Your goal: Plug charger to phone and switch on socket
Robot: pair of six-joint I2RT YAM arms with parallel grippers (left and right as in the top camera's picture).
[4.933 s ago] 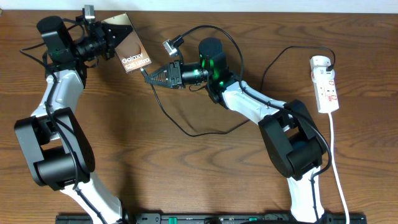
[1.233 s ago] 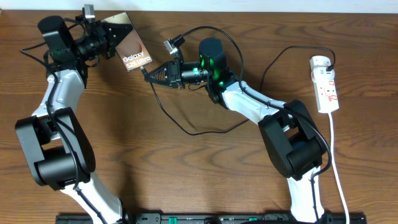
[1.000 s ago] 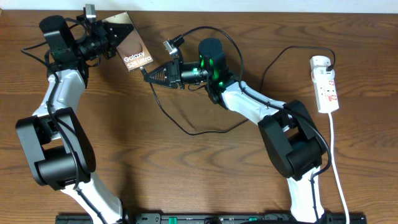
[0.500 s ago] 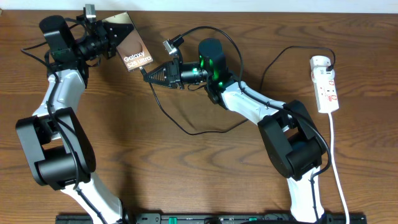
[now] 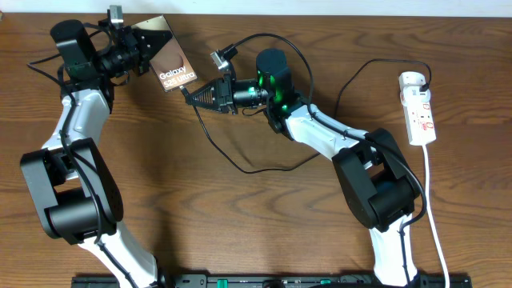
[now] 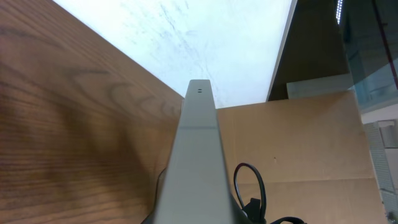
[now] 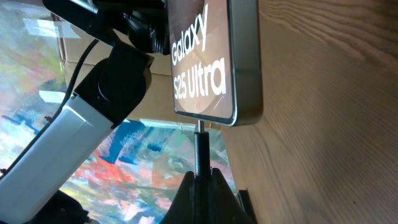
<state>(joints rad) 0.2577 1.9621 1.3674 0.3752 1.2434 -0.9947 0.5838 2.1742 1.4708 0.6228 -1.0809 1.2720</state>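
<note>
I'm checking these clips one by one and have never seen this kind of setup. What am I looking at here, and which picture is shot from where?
Two robot arms sit at a wooden table, and each ends in a two-finger gripper. The wide picture looks down from above. The other two come from small cameras on the arms' wrists. The left gripper is shut on a bronze phone near the table's far-left corner. The right gripper pinches the plug of a thin black charger cable. The plug's tip is right at the phone's lower edge, but I cannot tell whether it is fully in. A white power strip lies at the right, untouched.
</note>
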